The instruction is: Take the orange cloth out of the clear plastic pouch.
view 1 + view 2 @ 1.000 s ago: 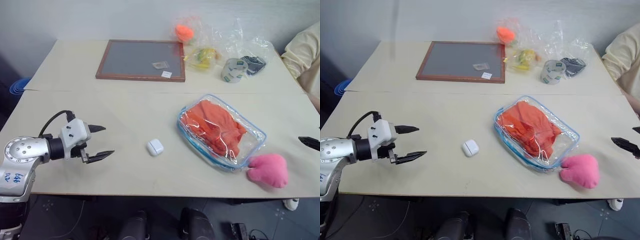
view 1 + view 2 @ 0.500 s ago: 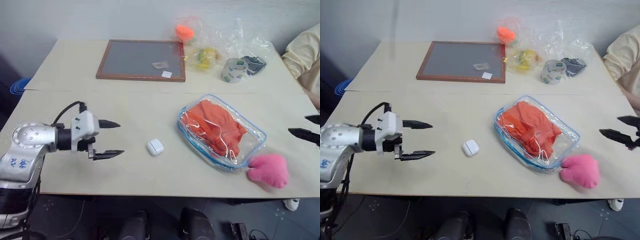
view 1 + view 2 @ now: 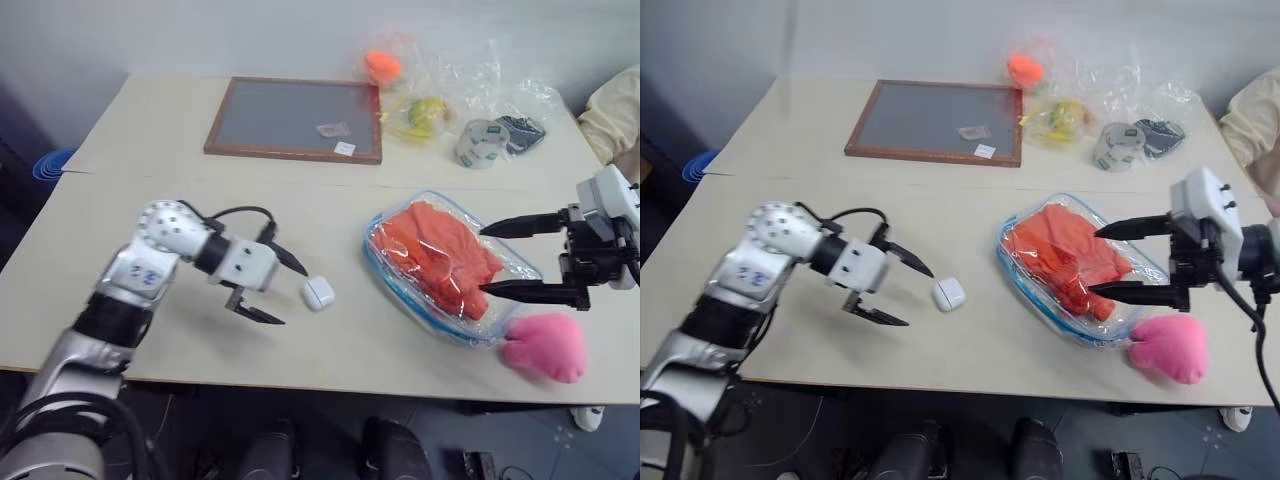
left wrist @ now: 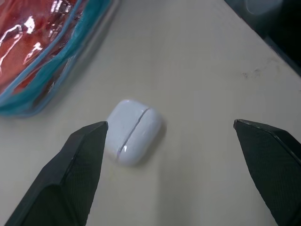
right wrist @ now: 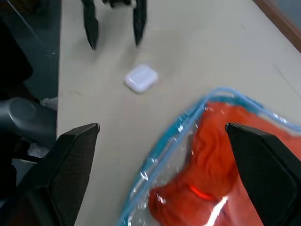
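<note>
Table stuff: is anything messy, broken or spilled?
Nothing looks broken or spilled. The pouch lies flat but slanted on the table, the orange cloth bunched up inside it. A pink plush toy sits at its corner, close to the table's front edge.

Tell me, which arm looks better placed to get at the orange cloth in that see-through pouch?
The right, I'd say. Its open claw hovers at the pouch holding the orange cloth. The left claw, also open, sits nearer the small white case, short of the pouch.
</note>
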